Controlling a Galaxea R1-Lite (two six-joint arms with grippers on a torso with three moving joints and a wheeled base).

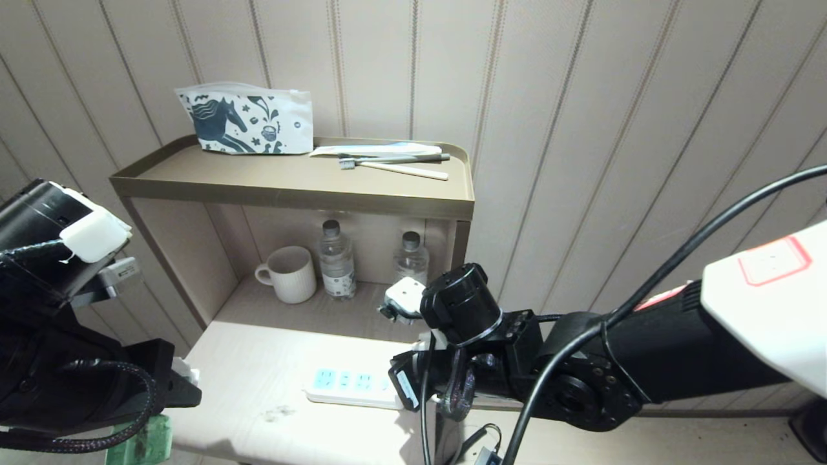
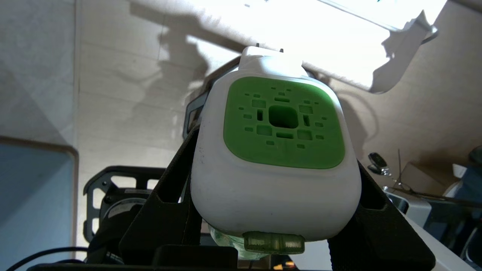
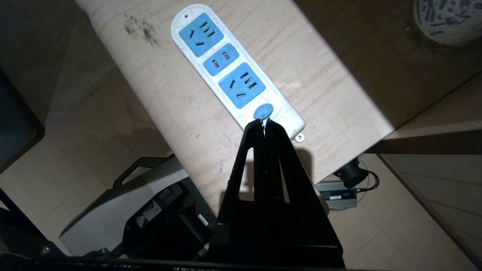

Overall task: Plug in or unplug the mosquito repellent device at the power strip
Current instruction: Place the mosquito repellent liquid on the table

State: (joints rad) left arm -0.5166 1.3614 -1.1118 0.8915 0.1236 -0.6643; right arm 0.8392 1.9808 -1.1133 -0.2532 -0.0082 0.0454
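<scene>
I'm looking at what seems a hotel or guest bedroom: striped wallpaper, a small brown shelf unit at 12 o'clock carrying a toiletry pouch and toothbrushes, with a mug and two water bottles below.

Head view looks down on the power strip, shared with the closer, downward right wrist view
</scene>
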